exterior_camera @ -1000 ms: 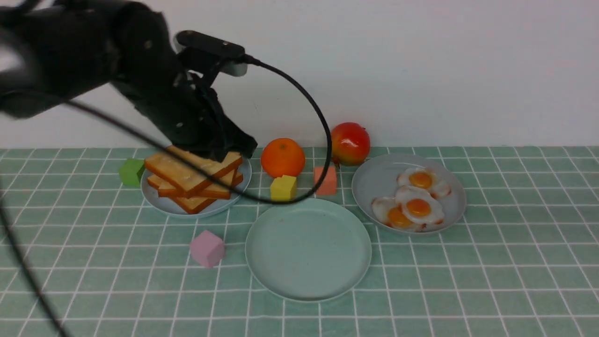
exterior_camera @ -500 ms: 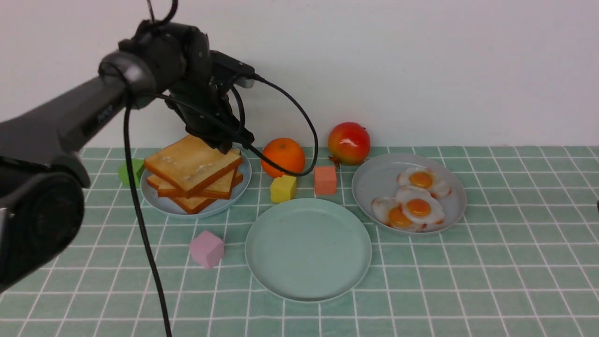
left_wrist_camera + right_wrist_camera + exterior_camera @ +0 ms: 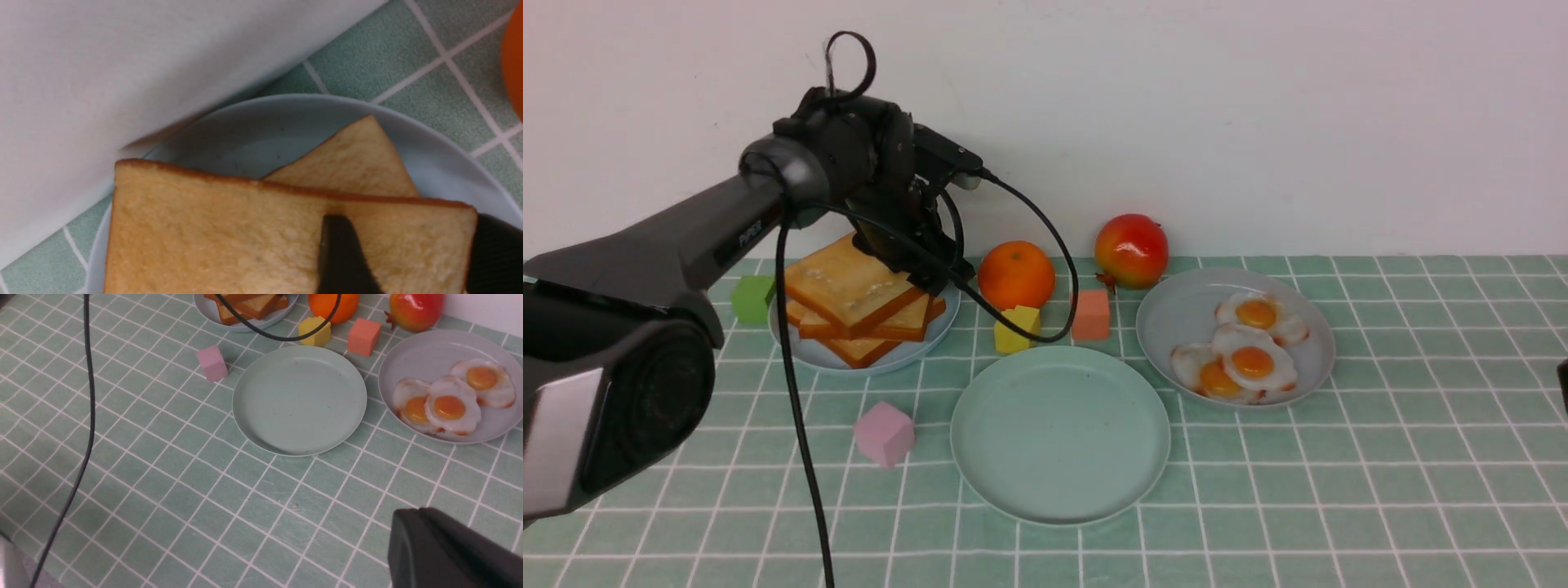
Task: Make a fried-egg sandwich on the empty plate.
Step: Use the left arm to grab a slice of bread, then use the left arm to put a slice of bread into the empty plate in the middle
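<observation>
While the mint-green plate [image 3: 1060,433] lies bare at the middle of the checked cloth [image 3: 1339,490], nothing of the sandwich is built yet. The toast slices [image 3: 849,286] sit stacked on the pale-blue plate [image 3: 874,365] behind it to the left, and the fried eggs [image 3: 1252,362] lie on the grey plate [image 3: 1184,314] to its right. At the stack's back corner the left gripper [image 3: 935,273] has its jaws apart, one of its fingers [image 3: 341,253] over the top slice [image 3: 245,237] and the other past its edge, gripping nothing. The right gripper [image 3: 449,551] is closed, well apart from the food. Toast, egg and toast all remain to be placed.
</observation>
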Robot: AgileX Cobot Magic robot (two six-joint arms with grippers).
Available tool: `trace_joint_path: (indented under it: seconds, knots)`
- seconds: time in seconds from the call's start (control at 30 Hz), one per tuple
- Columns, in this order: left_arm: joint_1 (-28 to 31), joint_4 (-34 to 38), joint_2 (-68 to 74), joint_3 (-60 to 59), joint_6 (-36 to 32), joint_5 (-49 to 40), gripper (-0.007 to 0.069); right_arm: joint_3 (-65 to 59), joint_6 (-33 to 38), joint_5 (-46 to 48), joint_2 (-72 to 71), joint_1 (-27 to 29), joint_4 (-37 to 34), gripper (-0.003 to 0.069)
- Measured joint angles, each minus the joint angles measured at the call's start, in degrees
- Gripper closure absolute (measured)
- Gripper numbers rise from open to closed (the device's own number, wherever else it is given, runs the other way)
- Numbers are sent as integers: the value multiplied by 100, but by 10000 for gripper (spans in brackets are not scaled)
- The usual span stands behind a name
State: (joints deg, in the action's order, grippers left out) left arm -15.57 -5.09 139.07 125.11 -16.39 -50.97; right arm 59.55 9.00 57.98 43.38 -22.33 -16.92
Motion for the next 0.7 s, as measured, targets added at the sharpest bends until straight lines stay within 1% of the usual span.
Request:
trace_joint_path:
  seconds: [0.03,0.1,0.33,0.4,0.43,0.47,0.5,0.53,0.57,0.7]
  knots:
    - [0,-7,13,15,0,-25,301,0,0,22,0,0,-20,646]
    - [0,-14,18,21,0,-56,340,0,0,56,0,0,-47,646]
    - [-13,-36,-111,-1,0,-145,346,0,0,179,0,0,-86,645]
    - [-53,-125,-216,-27,0,-301,364,0,0,179,0,0,-86,645]
    - [-77,-199,-308,-45,0,-413,395,0,0,179,0,0,-86,645]
    - [-77,-215,-326,-54,0,-435,403,0,0,179,0,0,-86,645]
    - [-117,-295,-439,-61,5,-540,455,0,0,179,0,0,-86,645]
    - [-178,-379,-627,-72,52,-664,530,0,0,179,0,0,-86,643]
    - [-233,-389,-784,-68,103,-741,561,0,0,179,0,0,-86,641]
    - [-532,-412,-1384,-62,255,-932,551,0,35,191,-11,0,-86,637]
